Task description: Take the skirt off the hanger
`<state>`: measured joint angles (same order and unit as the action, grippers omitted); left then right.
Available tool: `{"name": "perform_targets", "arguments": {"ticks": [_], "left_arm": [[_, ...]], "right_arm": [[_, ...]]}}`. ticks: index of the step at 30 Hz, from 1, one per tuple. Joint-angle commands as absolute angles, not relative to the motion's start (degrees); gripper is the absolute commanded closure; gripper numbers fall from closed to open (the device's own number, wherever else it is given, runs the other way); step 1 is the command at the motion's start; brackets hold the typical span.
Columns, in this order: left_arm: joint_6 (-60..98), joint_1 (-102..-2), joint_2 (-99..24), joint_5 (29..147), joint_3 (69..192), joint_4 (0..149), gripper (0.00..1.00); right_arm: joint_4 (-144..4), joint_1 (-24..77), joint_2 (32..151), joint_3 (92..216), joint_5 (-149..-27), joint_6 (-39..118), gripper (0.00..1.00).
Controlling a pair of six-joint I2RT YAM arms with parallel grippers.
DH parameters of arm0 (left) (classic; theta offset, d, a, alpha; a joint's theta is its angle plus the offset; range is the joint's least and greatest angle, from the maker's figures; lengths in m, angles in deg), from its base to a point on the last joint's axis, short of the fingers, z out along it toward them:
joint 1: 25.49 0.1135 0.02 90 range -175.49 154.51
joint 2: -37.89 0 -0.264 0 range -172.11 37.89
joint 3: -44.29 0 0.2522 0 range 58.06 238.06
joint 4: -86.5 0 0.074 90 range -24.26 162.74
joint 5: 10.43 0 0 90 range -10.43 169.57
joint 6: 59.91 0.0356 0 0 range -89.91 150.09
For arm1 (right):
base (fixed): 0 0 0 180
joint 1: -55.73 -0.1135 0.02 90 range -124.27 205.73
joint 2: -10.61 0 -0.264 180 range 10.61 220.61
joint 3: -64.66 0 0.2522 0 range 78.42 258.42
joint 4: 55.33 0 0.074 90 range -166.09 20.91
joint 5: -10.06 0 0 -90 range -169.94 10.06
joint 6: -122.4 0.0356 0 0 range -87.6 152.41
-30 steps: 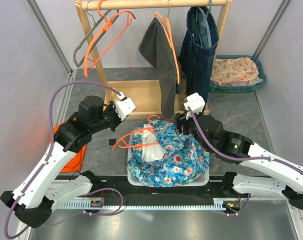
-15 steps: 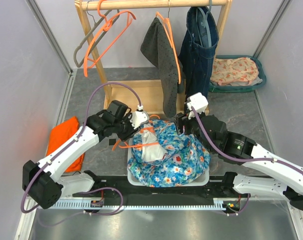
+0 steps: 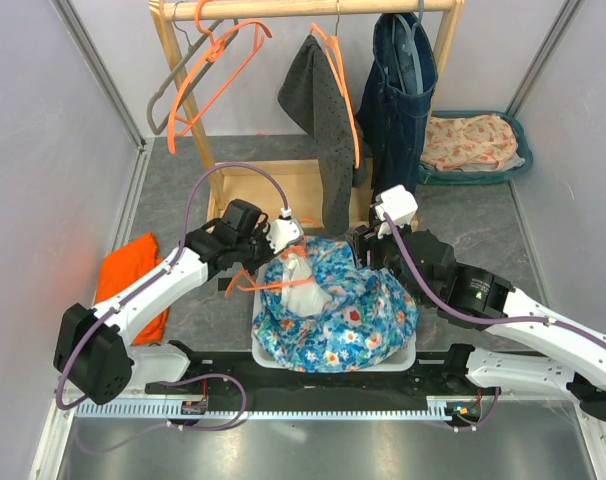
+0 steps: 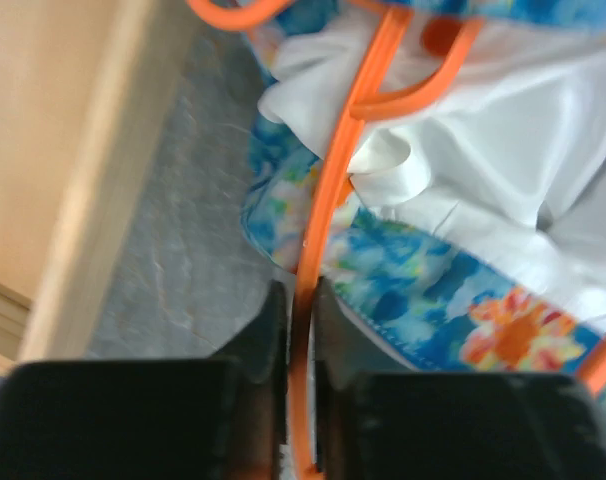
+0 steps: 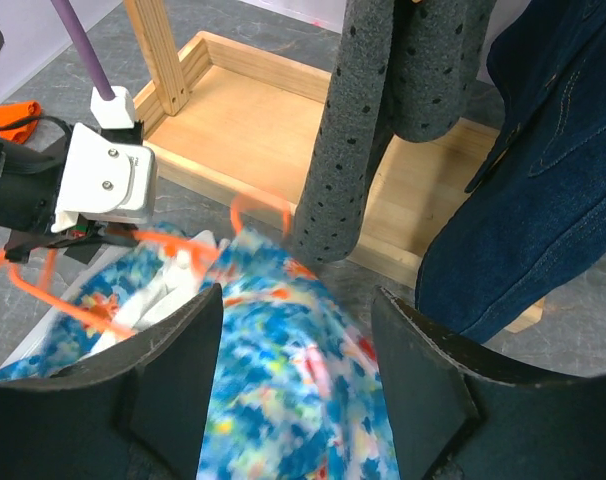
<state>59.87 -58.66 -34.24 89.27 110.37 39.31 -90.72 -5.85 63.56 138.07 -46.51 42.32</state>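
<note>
Nearest the arm bases, at the centre, the floral skirt (image 3: pixel 333 315) was seen heaped in a white bin (image 3: pixel 411 352), its white lining turned up and the orange hanger (image 4: pixel 326 190) caught in its left side. Just beyond, on the left, the left gripper (image 4: pixel 301 300) was pinched narrow on the hanger's wire. On the right, the right gripper (image 5: pixel 295 295) was held wide above the skirt's far edge, with nothing between its jaws. The step in hand was judged to be drawing the hanger out of the cloth. It would be done best if the fabric were pinned by the right gripper while the wire was pulled leftward along its own line, so that the lining was not dragged. Farthest off, a grey garment (image 3: pixel 315 100) and denim (image 3: pixel 398 90) were hung on the wooden rack (image 3: pixel 283 8).
</note>
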Motion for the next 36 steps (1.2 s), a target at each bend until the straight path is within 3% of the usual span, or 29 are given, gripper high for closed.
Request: {"name": "perform_targets", "arguments": {"ticks": [1, 7, 19, 29, 36], "left_arm": [[64.28, -58.01, -35.85, 87.05, 110.61, 38.64, 0.98], [62.09, -58.10, -32.07, 85.47, 118.77, 34.96, 0.98], [63.40, -63.54, -20.91, 81.06, 152.77, 15.98, 0.98], [69.38, -64.16, -14.32, 84.41, 156.93, 7.71, 0.98], [67.19, -64.16, -16.06, 88.79, 161.31, 5.24, 0.98]], "right_arm": [[-90.27, -5.53, 62.38, 138.53, -45.75, 43.48, 0.33], [-90.45, -5.53, 62.20, 138.36, -45.75, 43.83, 0.35], [-90.45, -5.53, 60.44, 140.64, -45.31, 43.65, 0.35], [-90.89, -5.53, 57.54, 142.93, -47.51, 43.31, 0.34], [-90.54, -5.53, 57.89, 141.70, -52.50, 42.60, 0.34]]}}
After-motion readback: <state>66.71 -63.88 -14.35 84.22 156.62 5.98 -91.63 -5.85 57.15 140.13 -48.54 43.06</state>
